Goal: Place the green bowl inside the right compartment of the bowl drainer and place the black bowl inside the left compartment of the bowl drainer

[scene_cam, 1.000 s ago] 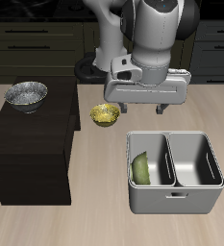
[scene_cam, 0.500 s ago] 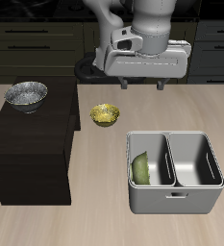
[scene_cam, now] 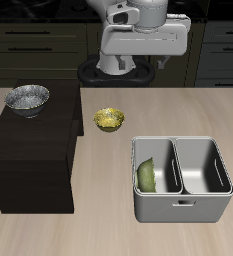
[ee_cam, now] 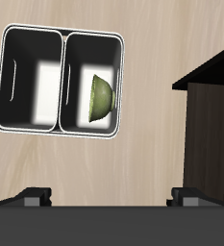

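The green bowl (scene_cam: 147,175) (ee_cam: 100,97) stands tilted on its edge inside the bowl drainer (scene_cam: 181,209) (ee_cam: 62,129), in the compartment nearer the dark cabinet. The drainer's other compartment holds nothing. On top of that cabinet (scene_cam: 28,150) rests the black bowl (scene_cam: 27,98), silvery and speckled. My gripper (scene_cam: 147,64) (ee_cam: 112,197) hangs high above the table, behind the drainer, open and holding nothing. Both fingertips (ee_cam: 32,197) show far apart in the wrist view. The black bowl is out of the wrist view.
A yellow-gold bowl (scene_cam: 109,120) sits on the table between the cabinet and the drainer. The cabinet's edge (ee_cam: 211,125) shows in the wrist view. Dark kitchen drawers line the back.
The open gripper has risen and drawn back from above the drainer. The green bowl stays in its compartment; the other bowls have not moved.
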